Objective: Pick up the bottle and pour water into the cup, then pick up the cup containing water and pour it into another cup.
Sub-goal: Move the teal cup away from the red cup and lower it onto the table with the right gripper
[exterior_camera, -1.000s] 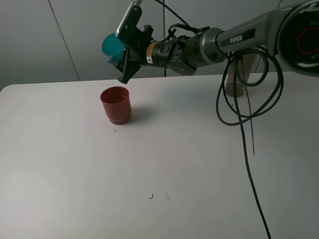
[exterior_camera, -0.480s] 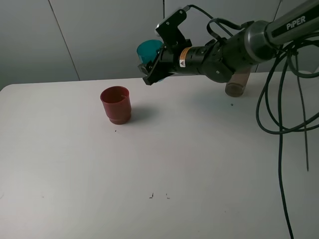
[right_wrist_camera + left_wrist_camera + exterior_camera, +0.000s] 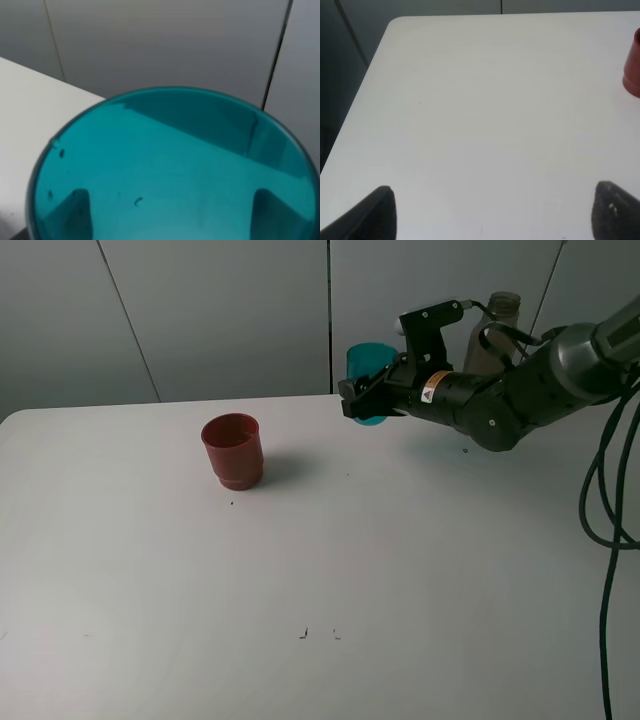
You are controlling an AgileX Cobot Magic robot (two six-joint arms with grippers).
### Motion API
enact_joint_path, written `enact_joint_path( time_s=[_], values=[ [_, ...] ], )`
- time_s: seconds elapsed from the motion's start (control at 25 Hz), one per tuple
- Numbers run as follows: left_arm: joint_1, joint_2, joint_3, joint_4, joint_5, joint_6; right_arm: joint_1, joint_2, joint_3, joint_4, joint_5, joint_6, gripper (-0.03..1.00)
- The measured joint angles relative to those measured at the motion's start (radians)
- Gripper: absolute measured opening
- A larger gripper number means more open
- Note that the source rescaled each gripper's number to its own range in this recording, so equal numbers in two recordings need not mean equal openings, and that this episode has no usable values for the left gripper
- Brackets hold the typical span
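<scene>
The teal translucent cup (image 3: pixel 366 372) is held in my right gripper (image 3: pixel 372 398), which is shut on its sides. The cup is about upright, low over the back of the white table (image 3: pixel 330 560), well to the right of the red cup (image 3: pixel 233 449). In the right wrist view the teal cup (image 3: pixel 170 165) fills the frame, with the gripper's fingers (image 3: pixel 75 212) dark through its wall. The grey-brown bottle (image 3: pixel 497 325) stands behind my right arm, partly hidden. My left gripper (image 3: pixel 495 205) is open and empty over bare table, with the red cup (image 3: pixel 634 70) at the frame's edge.
Black cables (image 3: pixel 610 490) hang from the right arm at the table's right side. Grey wall panels stand right behind the table's back edge. The left arm does not show in the exterior view.
My right gripper has carried the teal cup from a tilted pose above the red cup rightward and down, turning it back upright. The red cup has not moved.
</scene>
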Motion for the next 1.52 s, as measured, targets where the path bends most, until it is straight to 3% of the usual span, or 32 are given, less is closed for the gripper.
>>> enact_joint_path(
  time_s=[0.32, 1.28, 1.36, 1.52],
  values=[
    [0.000, 0.000, 0.000, 0.000, 0.000, 0.000, -0.027, 0.114, 0.007, 0.016, -0.096, 0.002, 0.08],
    [0.000, 0.000, 0.000, 0.000, 0.000, 0.000, -0.027, 0.200, -0.033, 0.033, -0.087, 0.000, 0.08],
    [0.000, 0.000, 0.000, 0.000, 0.000, 0.000, -0.027, 0.200, -0.033, 0.033, -0.086, 0.000, 0.19],
    [0.000, 0.000, 0.000, 0.000, 0.000, 0.000, -0.027, 0.200, -0.033, 0.033, -0.086, -0.002, 0.56]
  ],
)
